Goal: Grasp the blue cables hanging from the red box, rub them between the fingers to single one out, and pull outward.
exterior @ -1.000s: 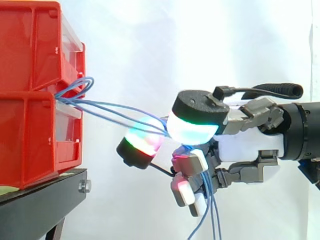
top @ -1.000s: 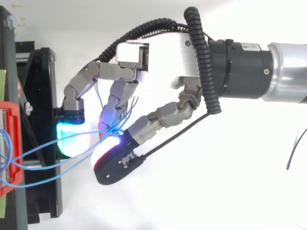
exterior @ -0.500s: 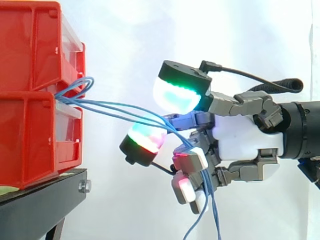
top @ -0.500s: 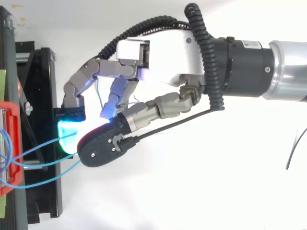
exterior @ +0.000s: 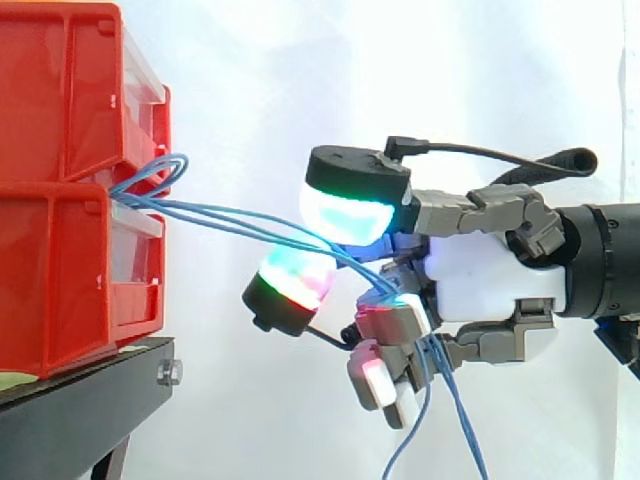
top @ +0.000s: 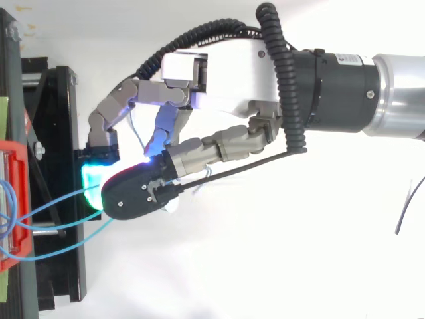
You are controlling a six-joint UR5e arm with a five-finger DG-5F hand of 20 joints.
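Note:
Several thin blue cables come out between two stacked red bins and run right and slightly down to my hand. Curled lower fingers pinch the bundle, and its loose ends hang below the hand. A broad pad glowing green and cyan hovers just above the cables, and another pad glowing green and red sits below them. In the top view the hand reaches left toward the red bin, with the cables stretched between them. The pinch point is hidden under the thumb there.
The bins stand on a black stand at the left, also seen from above. A white curtain hangs behind. Open space lies right of the bins, around and below the hand.
The green-glowing pad lifted off the cables, swung left toward the bins and settled lower again. The cables' hanging ends swung to the right. The arm stayed in place.

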